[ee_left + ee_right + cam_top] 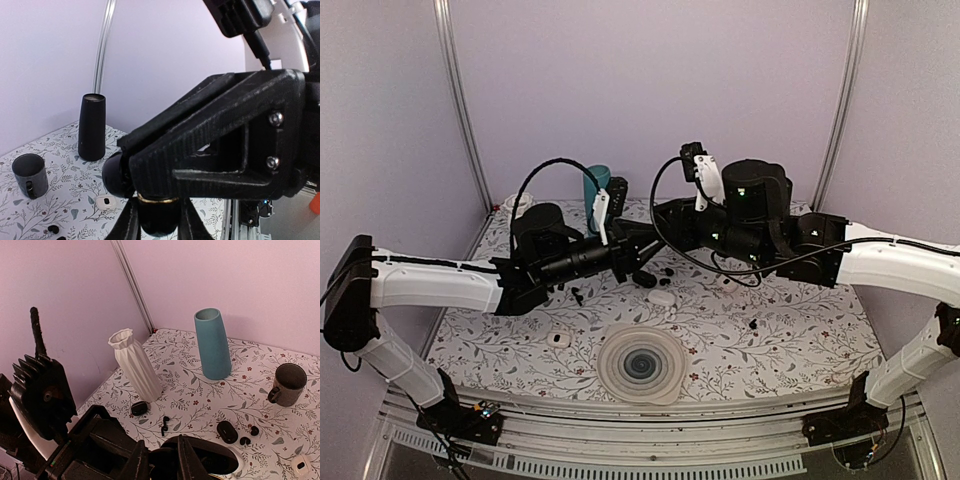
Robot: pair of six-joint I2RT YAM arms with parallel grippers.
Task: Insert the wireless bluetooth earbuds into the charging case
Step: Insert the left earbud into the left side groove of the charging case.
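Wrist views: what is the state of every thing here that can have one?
teal vase, upright.
white ribbed vase, upright.
dark mug, upright, mouth up.
black case near the earbuds, lying shut on the table.
black earbuds, loose on the table, uncased.
held black case, clamped in the left gripper; lid unclear.
right gripper, slightly open.

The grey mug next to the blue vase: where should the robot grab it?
Probably the rim of the mug, pinched from straight above, one finger inside and one outside, on the wall away from the handle. It stands upright with its mouth open, so the top is free. The handle is a small loop, likely too tight for a finger.
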